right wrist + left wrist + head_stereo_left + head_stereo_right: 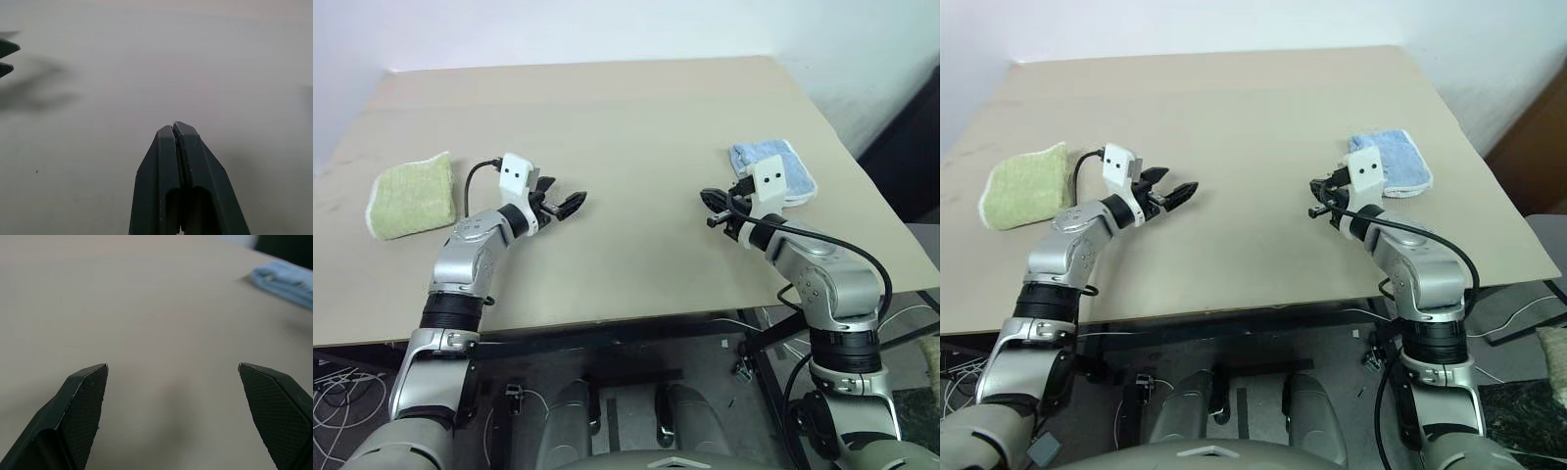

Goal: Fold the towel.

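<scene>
The towel (412, 195), light green terry cloth with a white edge, lies folded into a compact pad at the table's left side. My left gripper (574, 203) hovers over bare table to the towel's right, well apart from it, open and empty; its two fingertips (88, 396) stand wide apart in the left wrist view. Over the table's right half, my right gripper (709, 208) is shut with nothing in it, its fingers (177, 161) pressed together and pointing toward the table's middle.
A smaller light blue towel (776, 168) lies folded at the right, just behind my right wrist. The tan table (626, 117) has its front edge below both arms. Cables hang off the right arm, and the floor below holds more.
</scene>
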Robot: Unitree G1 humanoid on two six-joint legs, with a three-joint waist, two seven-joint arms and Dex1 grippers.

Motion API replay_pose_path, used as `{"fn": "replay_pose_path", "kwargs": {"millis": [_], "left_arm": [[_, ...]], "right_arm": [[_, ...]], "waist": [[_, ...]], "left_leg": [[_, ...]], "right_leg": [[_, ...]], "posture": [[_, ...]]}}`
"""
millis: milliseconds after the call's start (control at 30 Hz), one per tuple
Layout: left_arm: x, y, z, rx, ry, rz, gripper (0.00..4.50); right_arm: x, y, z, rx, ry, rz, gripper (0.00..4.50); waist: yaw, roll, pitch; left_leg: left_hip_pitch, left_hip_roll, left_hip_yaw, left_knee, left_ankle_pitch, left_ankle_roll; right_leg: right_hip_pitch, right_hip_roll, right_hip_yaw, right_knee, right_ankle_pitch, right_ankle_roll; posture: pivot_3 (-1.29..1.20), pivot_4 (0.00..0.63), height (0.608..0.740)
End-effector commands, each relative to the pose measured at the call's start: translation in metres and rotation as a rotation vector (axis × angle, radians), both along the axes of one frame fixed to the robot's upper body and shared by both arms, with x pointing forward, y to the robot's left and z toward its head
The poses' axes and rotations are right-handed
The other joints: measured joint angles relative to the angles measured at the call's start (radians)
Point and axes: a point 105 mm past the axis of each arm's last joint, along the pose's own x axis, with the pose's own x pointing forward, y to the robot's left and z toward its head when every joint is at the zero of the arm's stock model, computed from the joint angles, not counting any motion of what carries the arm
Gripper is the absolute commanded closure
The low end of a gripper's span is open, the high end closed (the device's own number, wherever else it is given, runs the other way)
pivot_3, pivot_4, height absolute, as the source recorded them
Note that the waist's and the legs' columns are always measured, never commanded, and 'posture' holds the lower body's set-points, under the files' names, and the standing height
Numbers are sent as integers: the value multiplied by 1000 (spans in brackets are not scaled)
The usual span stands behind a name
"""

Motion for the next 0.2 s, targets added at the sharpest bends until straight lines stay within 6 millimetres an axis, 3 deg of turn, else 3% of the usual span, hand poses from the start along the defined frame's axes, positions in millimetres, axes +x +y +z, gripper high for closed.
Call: {"fn": "replay_pose_path", "kwargs": {"millis": [33, 200], "left_arm": [[4, 6, 17, 14, -81, 27, 20], [-1, 11, 10, 16, -66, 46, 20]], "right_arm": [[-5, 2, 14, 4, -69, 25, 4500], [-7, 5, 8, 8, -53, 31, 4500]], "waist": [[2, 0, 0], [2, 0, 0]], "left_leg": [[0, 0, 0, 0, 0, 0], [0, -1, -1, 1, 0, 0]], "right_leg": [[0, 0, 0, 0, 0, 0], [1, -2, -1, 0, 0, 0]], "posture": [[0, 150, 740], [0, 150, 740]]}}
